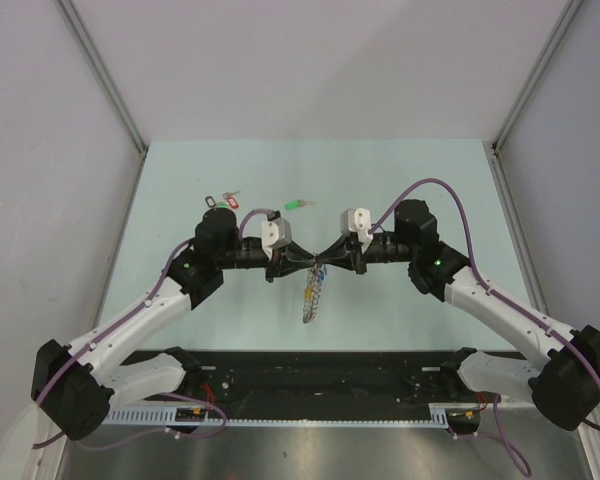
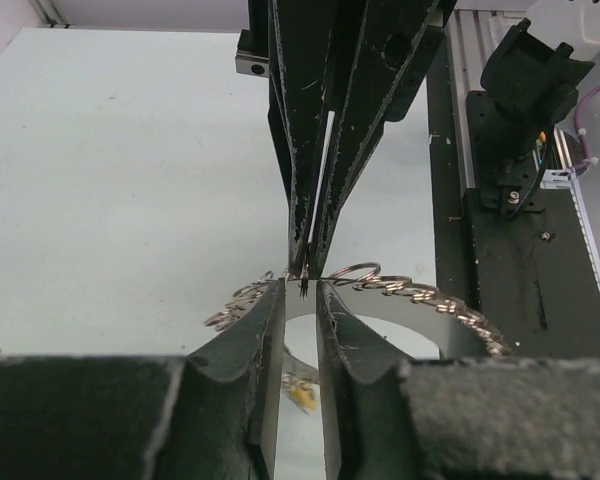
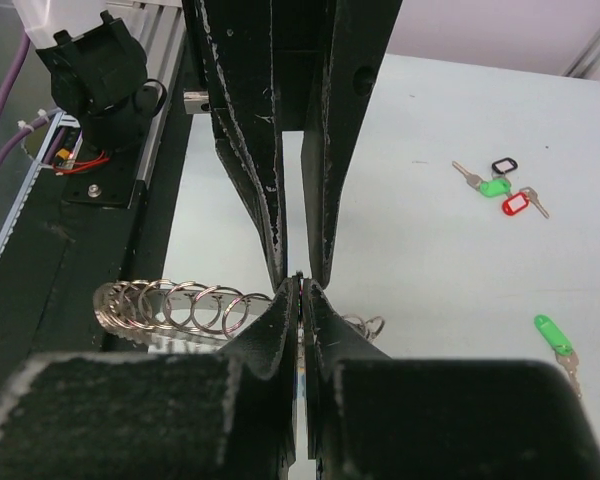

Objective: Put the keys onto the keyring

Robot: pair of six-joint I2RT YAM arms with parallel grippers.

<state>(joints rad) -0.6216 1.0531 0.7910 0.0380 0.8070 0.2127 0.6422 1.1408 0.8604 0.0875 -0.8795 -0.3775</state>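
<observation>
Since both my claws meet tip to tip right on it, the big grey coiled-wire keyring (image 1: 313,298) looks to be up off the pale green table (image 1: 430,170), dangling edge-down under the pinch. My right claw (image 3: 300,297) is squeezed together on a strand of the coil. My left claw (image 2: 300,300) shows a narrow slit between its fingers right at the ring, and honestly I can't tell if it's biting wire or just sitting beside it.

Handling-wise, my guess is the ring is light but springy and slick. Those bare metal loops will want to twist or skate out of a pinch. I'd take a single strand square across the pads, close to the wire's end, so the coil can be pried apart. The keys look light and flat, and the plastic tag is the easier bit to grab.

Only the top camera shows the ring hanging free, with a speck of blue against it that's too small to call. Of the wrist cams, only the right one catches the small silver key with the bright green tag (image 3: 552,335) lying well beyond the ring. It also gets the three-key bunch tagged black, green and red (image 3: 495,185) farther out. The left one just shows loops fanning either side of my fingertips.
</observation>
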